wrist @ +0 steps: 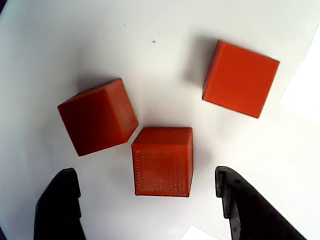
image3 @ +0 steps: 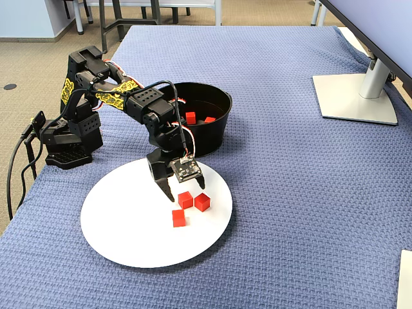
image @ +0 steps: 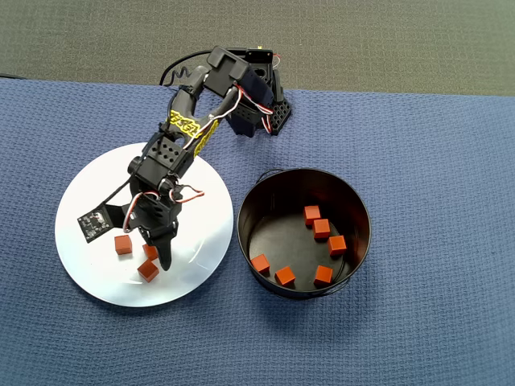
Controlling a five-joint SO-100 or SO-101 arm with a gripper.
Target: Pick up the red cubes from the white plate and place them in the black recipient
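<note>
We see gripper (wrist: 145, 200) spread wide, hovering over white plate (image: 80, 265), nearest red cube (wrist: 162, 161) between fingertips, untouched.

arm bent forward and down; claw (wrist: 150, 200) pointing downward, fingers spread apart, holding nothing

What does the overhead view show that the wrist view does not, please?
Only the overhead view shows the black pot with six red cubes inside, the arm, the blue cloth and the whole white plate.

Only the wrist view shows, close up, the nearest cube lying between the open tool's fingertips, not yet gripped, its corner close to a second cube.

Both show three cubes left on the plate and the tool above them.
</note>
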